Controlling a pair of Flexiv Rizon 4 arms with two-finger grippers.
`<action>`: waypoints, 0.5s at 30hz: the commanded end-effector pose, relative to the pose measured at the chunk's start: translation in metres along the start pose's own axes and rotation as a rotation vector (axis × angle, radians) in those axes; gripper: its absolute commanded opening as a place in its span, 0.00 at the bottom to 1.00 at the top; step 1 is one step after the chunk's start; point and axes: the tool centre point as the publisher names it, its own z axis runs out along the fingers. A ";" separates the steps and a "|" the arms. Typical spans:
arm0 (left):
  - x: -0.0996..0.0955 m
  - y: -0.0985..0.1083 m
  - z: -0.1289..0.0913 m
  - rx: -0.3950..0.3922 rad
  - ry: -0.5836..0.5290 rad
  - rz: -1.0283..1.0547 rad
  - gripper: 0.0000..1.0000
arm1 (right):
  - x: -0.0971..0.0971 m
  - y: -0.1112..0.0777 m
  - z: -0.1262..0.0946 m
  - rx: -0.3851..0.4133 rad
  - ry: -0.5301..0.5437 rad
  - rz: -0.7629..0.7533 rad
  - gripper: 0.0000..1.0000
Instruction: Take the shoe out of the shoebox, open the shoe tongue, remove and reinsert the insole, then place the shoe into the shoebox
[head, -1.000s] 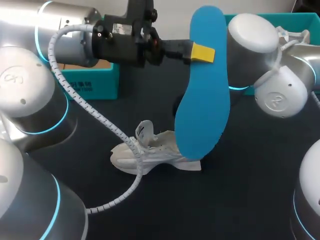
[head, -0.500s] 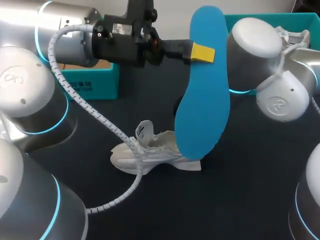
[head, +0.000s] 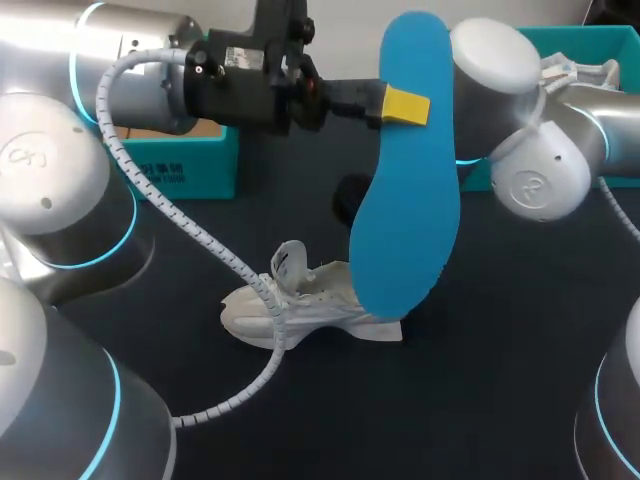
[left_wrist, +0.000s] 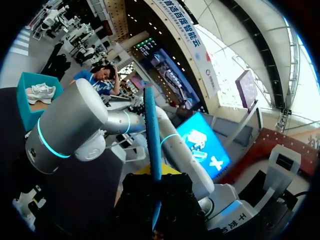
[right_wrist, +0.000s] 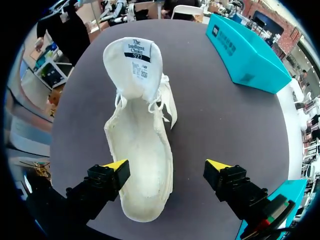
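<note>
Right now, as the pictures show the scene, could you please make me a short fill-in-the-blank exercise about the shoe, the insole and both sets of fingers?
1. The left fingers are shut on the ____ insole, held up in the air.
2. The white shoe rests on the dark ____, outside any shoebox.
3. The right fingers are ____ and hold nothing.
Missing words: blue; table; open.

Nearer the middle, the right arm (head: 530, 180); its dark end more exposed beside the blue insole (head: 405, 180)
</note>
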 end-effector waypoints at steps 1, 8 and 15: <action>0.000 0.002 0.000 0.003 -0.001 0.000 0.00 | -0.014 0.015 0.027 0.024 0.049 -0.017 1.00; 0.000 0.002 0.000 0.003 -0.001 0.000 0.00 | -0.016 0.025 0.043 0.046 0.097 -0.039 0.62; 0.000 0.002 0.000 0.003 -0.001 0.000 0.00 | -0.011 0.023 0.053 0.045 0.111 -0.020 0.62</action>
